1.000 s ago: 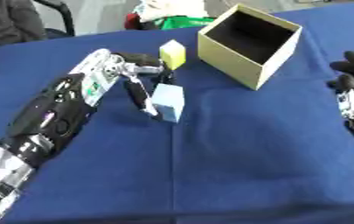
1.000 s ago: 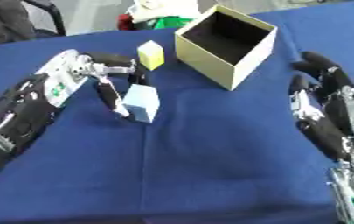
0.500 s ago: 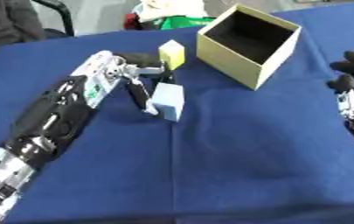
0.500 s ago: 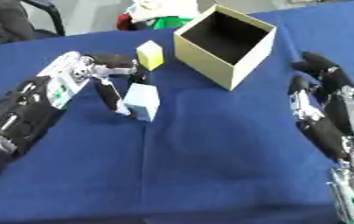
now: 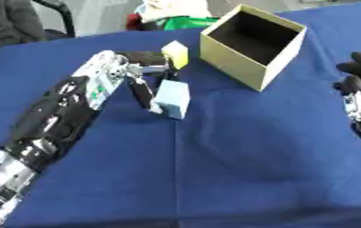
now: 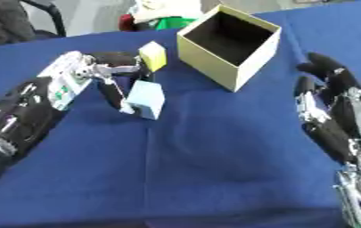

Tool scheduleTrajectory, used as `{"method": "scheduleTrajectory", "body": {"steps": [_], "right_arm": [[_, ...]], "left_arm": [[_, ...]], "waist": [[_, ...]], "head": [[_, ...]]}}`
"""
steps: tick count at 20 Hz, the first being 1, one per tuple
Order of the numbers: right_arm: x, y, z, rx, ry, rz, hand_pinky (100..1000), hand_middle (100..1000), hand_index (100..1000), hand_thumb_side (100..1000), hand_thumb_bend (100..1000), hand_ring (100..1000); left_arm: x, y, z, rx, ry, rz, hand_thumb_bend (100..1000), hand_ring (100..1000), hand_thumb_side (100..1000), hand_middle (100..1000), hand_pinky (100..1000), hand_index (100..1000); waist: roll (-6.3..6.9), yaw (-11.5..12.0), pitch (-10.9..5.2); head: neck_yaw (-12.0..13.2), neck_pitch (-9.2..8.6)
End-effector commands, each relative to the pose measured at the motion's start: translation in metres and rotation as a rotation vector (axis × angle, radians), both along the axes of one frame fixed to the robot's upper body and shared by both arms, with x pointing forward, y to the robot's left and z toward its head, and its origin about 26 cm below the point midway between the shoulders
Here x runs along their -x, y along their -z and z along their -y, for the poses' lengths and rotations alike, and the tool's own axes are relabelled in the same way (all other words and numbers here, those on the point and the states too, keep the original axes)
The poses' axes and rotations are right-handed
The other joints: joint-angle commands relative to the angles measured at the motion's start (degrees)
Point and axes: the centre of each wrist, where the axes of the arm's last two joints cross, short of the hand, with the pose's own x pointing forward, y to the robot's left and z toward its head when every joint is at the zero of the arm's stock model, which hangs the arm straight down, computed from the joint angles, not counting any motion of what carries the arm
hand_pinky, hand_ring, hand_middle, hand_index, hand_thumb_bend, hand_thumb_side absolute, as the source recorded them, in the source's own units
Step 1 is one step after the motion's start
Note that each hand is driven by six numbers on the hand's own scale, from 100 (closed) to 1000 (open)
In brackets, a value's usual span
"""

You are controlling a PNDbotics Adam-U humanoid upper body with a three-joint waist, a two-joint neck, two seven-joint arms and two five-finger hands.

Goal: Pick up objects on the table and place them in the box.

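Note:
A light blue block (image 5: 172, 98) stands tilted on the blue tablecloth, left of centre. My left hand (image 5: 131, 70) reaches in from the lower left, and its fingers (image 5: 143, 91) are curled against the block's left side and far side, pinching it. A small yellow block (image 5: 175, 53) sits just beyond the hand, close to the fingers' far side. The open tan cardboard box (image 5: 249, 67) stands at the back right of centre, its inside dark and empty. My right hand (image 6: 335, 113) rests open at the right edge with its fingers pointing up, apart from every object.
The table (image 5: 238, 169) is covered with a blue cloth. Green, white and red things (image 5: 167, 18) lie at the far edge behind the box. A dark chair and fabric (image 5: 11, 22) show at the back left.
The light blue block and my left hand have shifted slightly upward in the picture, toward the far side. The right hand has not moved.

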Motion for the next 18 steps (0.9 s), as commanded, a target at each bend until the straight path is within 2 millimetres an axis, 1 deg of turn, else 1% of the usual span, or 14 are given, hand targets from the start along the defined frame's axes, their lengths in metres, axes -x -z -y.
{"method": "scheduleTrajectory", "body": {"steps": [1, 5, 10, 13, 18], "right_arm": [[0.000, -0.005, 0.002, 0.009, -0.003, 0.017, 750, 733, 881, 505, 100, 883], [0.000, -0.005, 0.001, 0.011, -0.010, 0.014, 750, 733, 881, 505, 100, 883], [0.000, -0.004, -0.001, 0.017, -0.026, 0.011, 750, 729, 881, 505, 100, 883], [0.000, -0.005, -0.004, 0.023, -0.049, 0.009, 750, 728, 880, 506, 100, 883], [0.000, -0.006, -0.013, 0.039, -0.114, 0.004, 749, 727, 881, 507, 100, 883]], "left_arm": [[-0.001, -0.034, -0.008, -0.003, -0.010, 0.083, 395, 447, 199, 394, 631, 585], [-0.002, -0.059, -0.003, 0.010, -0.007, 0.154, 400, 451, 202, 396, 642, 588], [-0.003, -0.090, 0.013, 0.042, -0.006, 0.265, 401, 463, 202, 398, 655, 592], [-0.005, -0.101, 0.025, 0.069, -0.011, 0.317, 403, 466, 204, 399, 659, 593], [-0.012, -0.109, 0.046, 0.125, -0.046, 0.371, 403, 477, 202, 417, 666, 604]], "waist": [[-0.20, -0.06, -1.14], [-0.06, -0.42, -1.31], [0.10, -1.33, -1.38], [0.28, -2.14, -1.36], [0.53, -4.36, -1.04]], "head": [[-0.01, 0.30], [-0.04, 0.30], [0.15, 0.30], [0.39, 0.30], [1.46, -0.01]]}}
